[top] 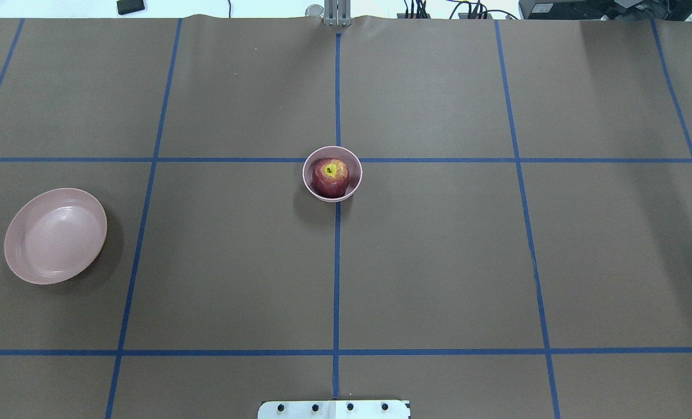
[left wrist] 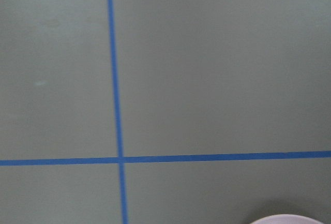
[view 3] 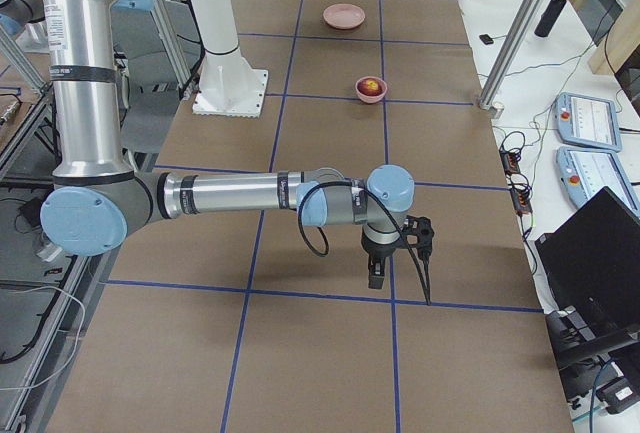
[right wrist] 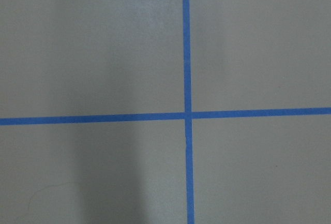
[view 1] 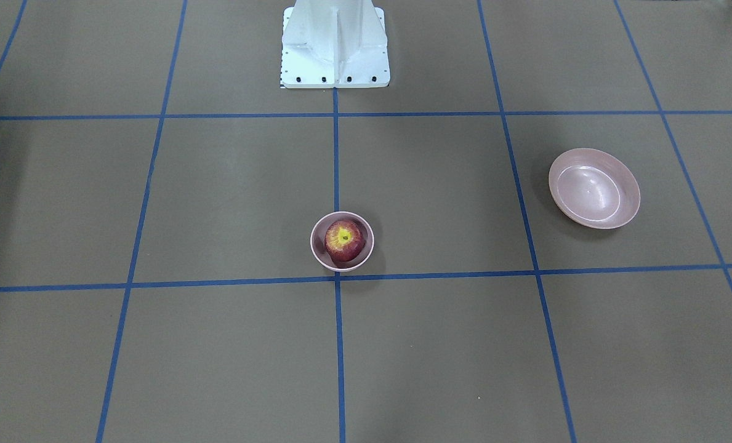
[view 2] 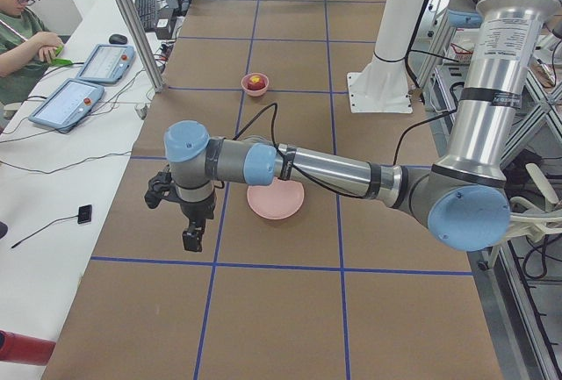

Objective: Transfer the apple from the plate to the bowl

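We find the round red apple [view 1: 345, 239] inside the deep pale-pink bowl [view 1: 317, 241] and the shallow pink plate [view 1: 590, 191] bare, so we judge the task done. Both the left hand [view 2: 191, 240] and the right hand [view 3: 376, 278] are open.

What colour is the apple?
The apple is red with a yellow top, clearest in the front-facing view.

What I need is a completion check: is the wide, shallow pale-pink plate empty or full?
Empty. The shallow pale-pink plate shows only bare surface; the small red apple sits in the deep pink bowl.
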`<state>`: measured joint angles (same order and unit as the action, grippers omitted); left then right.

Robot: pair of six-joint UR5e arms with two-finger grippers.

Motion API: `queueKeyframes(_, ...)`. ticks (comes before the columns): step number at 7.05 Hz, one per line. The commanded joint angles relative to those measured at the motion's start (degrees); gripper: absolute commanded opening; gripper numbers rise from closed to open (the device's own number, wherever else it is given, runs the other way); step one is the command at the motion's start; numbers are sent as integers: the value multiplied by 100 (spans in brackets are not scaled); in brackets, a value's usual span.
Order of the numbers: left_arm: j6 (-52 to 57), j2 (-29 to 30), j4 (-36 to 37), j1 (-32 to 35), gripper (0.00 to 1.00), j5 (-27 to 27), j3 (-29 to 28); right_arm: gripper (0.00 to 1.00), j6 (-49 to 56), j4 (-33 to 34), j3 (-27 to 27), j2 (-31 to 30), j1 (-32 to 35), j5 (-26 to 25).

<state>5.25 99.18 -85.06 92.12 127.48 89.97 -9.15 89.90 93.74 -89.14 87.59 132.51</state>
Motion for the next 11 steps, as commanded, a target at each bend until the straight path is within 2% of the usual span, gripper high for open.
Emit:
queueKeyframes(1, 222, -346, -141, 192, 99, 14, -190, 100, 1, 551, 440, -139, 65, 3)
queueKeyframes(2, 222, -625, -368, 183, 99, 22, -356, 100, 1, 981, 730, -156, 74, -6)
queueKeyframes(3, 205, -680, -788, 192, 99, 31, -566, 100, 10, 1090, 820, -183, 91, -6)
queueKeyframes(4, 135, -733, -784, 183, 99, 249, -542, 100, 10, 1074, 795, -192, 91, -15)
queueKeyframes(5, -301, -734, -801, 183, 99, 851, -533, 100, 10, 1039, 734, -192, 83, -24)
queueKeyframes(6, -1036, -742, -836, 166, 99, 979, -376, 100, 18, 1012, 664, -192, 74, -67)
queueKeyframes(8, -1043, -1180, -819, 139, 99, 945, 194, 100, 245, 986, 453, -183, 74, -76)
queueKeyframes(11, -1043, -1226, -810, 131, 99, 919, 275, 100, 537, 705, 162, -218, 74, -50)
